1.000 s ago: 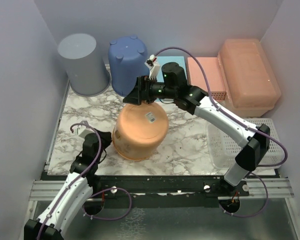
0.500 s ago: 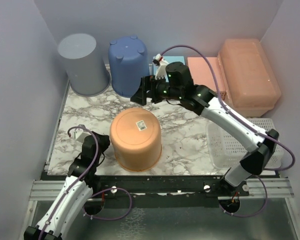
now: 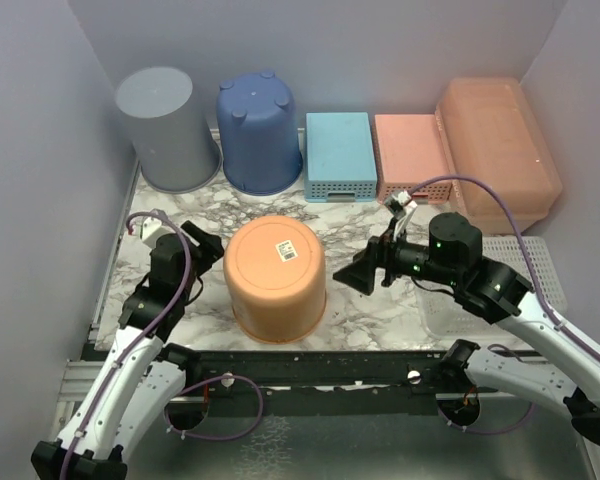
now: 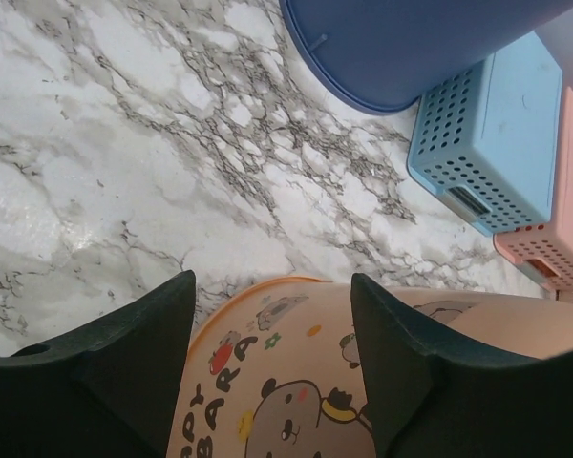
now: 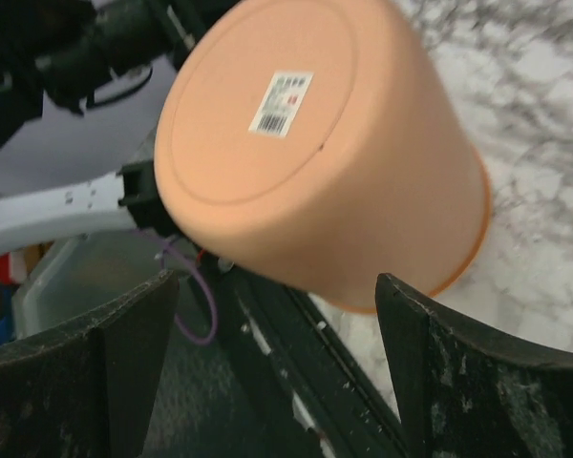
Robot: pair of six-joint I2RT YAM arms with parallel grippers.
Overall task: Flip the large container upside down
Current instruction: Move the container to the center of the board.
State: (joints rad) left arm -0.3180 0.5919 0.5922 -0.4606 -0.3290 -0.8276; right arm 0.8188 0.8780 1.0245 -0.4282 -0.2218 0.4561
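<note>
A big translucent peach box stands at the back right against the wall, with neither gripper near it. The large container, a round orange bucket [image 3: 275, 275], stands bottom up in the middle of the table, a barcode label on its base. My left gripper [image 3: 202, 243] is open just left of the bucket; in the left wrist view its fingers [image 4: 124, 372] frame the bucket's printed wall [image 4: 296, 391]. My right gripper [image 3: 365, 272] is open and empty a little to the bucket's right, and the right wrist view shows the bucket [image 5: 306, 162] ahead of it.
Along the back wall stand an upturned grey bucket [image 3: 165, 125], an upturned blue bucket [image 3: 258, 130], a blue perforated basket [image 3: 340, 155] and a pink perforated basket [image 3: 412, 150]. A clear perforated basket [image 3: 525, 255] lies under my right arm at the front right.
The orange bucket went from tilted to standing bottom up. My right arm pulled back from the bucket's far side to the front right. My left gripper opened and moved up beside the bucket.
</note>
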